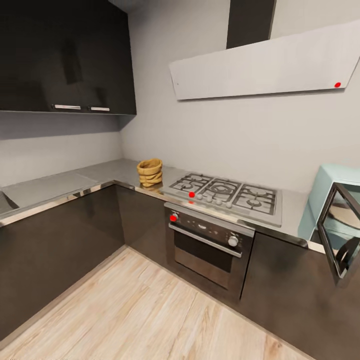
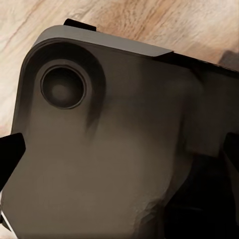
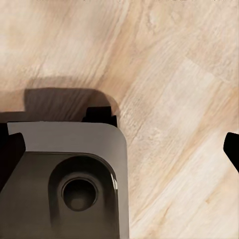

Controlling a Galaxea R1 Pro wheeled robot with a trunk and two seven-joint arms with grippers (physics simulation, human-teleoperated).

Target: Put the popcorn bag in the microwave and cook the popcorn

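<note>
Where the L-shaped worktop [image 1: 100, 175] turns its inner corner, the popcorn bag [image 1: 150, 172] stands upright on the brushed steel, mouth open, just beside the gas hob [image 1: 225, 195] and a little back from the thin metal edge. Bare steel runs away from it along the left-hand leg of the worktop, with dark cabinet fronts [image 1: 55, 245] below. Under the hob sits the black built-in oven [image 1: 210, 245], its steel handle standing slightly proud of the cabinet line. At the far right end of the worktop is the mint-blue microwave [image 1: 327, 187]; its dark glass door [image 1: 342, 235] is swung open, reaching out past the worktop's edge over the floor. A pale round plate seems to lie inside, though the door frame partly hides it. Above, black wall cupboards [image 1: 65, 55] hang over the left leg and a slanted extractor hood [image 1: 270, 65] over the hob, leaving open wall between.

The wooden floor [image 1: 135, 310] in the angle of the cabinets is wide and open. Both wrist views look down on those same boards and on the grey rounded-cornered robot base [image 3: 64, 174]. In the right wrist view the dark tips of the right claw [image 3: 119, 152] sit at opposite borders, wide apart, holding nothing. The left claw [image 2: 119, 159] shows the same way, tips spread with the base behind them.
</note>
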